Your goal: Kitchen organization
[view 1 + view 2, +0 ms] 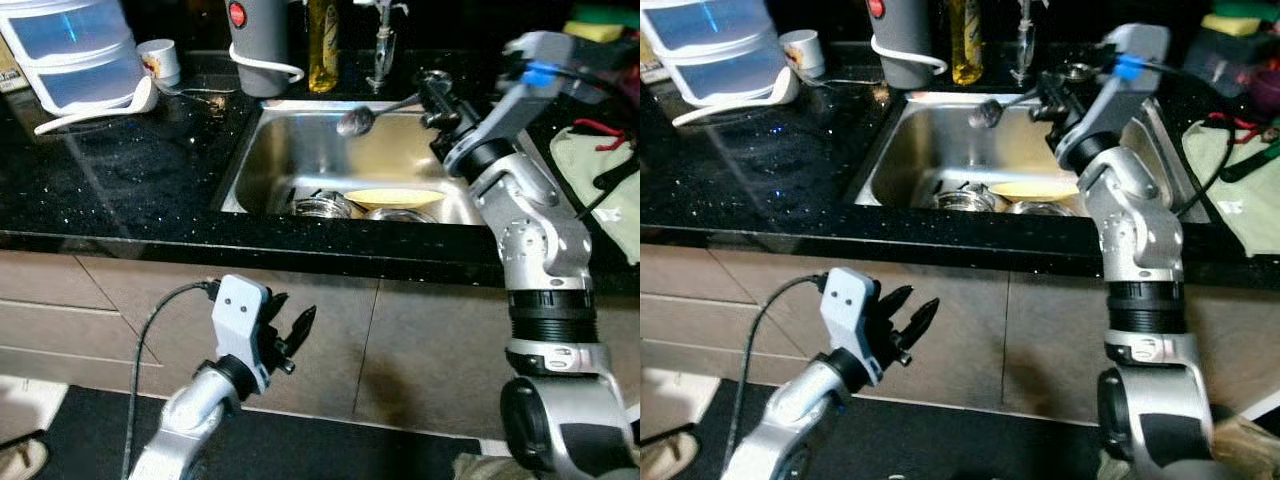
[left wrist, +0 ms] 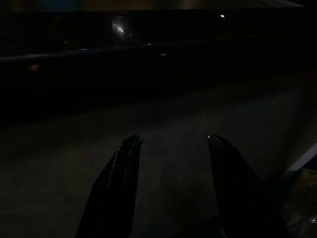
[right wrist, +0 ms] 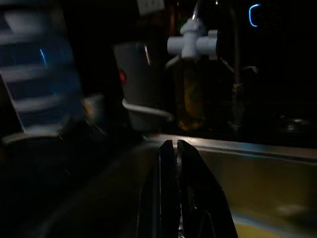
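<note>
so the right hand (image 1: 432, 100) was pinched shut on a spoon (image 1: 372, 113) up over the sink (image 1: 262, 150), handle running back to the hand and bowl sticking out toward the left, while the left hand (image 1: 290, 335) hung wide open down by the cabinet, way further off

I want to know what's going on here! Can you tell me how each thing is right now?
Right gripper: fingers shut on the spoon, above the sink.
Spoon: held in the air, bowl end out.
Left gripper: fingers open, low by the cabinet front.
Sink: dishes lying at its bottom.
Yellow plate: lying in the sink.
</note>
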{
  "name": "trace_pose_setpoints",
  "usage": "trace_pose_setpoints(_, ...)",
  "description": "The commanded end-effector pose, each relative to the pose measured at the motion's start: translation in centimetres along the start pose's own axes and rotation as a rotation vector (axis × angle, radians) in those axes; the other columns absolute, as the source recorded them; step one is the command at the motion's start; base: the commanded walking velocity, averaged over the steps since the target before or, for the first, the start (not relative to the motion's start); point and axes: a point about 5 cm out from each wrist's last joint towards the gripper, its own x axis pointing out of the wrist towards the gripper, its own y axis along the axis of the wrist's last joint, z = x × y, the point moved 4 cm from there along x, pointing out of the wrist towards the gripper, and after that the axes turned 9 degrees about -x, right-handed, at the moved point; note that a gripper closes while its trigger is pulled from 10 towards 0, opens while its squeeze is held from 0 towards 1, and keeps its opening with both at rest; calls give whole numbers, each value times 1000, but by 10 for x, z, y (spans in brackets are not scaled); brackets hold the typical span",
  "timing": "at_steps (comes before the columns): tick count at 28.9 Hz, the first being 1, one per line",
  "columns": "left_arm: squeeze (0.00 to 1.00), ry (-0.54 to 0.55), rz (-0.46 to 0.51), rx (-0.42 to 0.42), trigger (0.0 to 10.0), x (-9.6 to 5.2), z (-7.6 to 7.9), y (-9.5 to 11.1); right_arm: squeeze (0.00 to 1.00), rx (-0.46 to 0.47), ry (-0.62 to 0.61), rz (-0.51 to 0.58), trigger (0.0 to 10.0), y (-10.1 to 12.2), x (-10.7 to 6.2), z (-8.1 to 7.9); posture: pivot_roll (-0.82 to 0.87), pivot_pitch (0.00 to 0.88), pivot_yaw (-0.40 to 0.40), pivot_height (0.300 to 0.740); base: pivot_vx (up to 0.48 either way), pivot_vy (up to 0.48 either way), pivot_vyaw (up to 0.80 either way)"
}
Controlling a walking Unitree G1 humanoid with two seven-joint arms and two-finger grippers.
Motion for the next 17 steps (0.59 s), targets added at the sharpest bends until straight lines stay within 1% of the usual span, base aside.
trace_pose_setpoints(1, 0, 5, -11, -3, 10000, -2, -2, -2, 0, -72, 16, -20, 10000, -3, 6, -9, 38, 0, -21, 732, 0, 0, 0)
trace_pose_setpoints(2, 0, 5, -11, -3, 10000, -2, -2, -2, 0, -93, 20, -31, 10000, -5, 7, -12, 38, 0, -21, 732, 0, 0, 0)
trace_pose_setpoints(3, 0, 5, -11, -3, 10000, -2, -2, -2, 0, -93, 20, -31, 10000, -5, 7, -12, 38, 0, -21, 732, 0, 0, 0)
trace_pose_setpoints(5, 0, 6, -11, -4, 10000, -2, -1, -3, 0, -122, 21, -54, 10000, -10, 12, -18, 41, 0, -25, 732, 0, 0, 0)
trace_pose_setpoints(9, 0, 8, -12, -3, 10000, -3, -1, -3, 0, -120, 23, -60, 10000, -12, 14, -23, 45, 1, -27, 732, 0, 0, 0)
trace_pose_setpoints(13, 0, 12, -16, 10, 10000, -3, -1, -3, 0, -122, 21, -62, 10000, -13, 14, -23, 42, 2, -25, 732, 0, 0, 0)
trace_pose_setpoints(15, 0, 12, -17, 24, 10000, -3, -1, -4, 0, -120, 18, -63, 10000, -14, 13, -23, 40, 4, -24, 732, 0, -480, 0)
trace_pose_setpoints(17, 0, 14, -12, 18, 10000, -3, -1, -3, 0, -120, 15, -64, 10000, -14, 13, -22, 39, 5, -24, 732, 0, -476, 0)
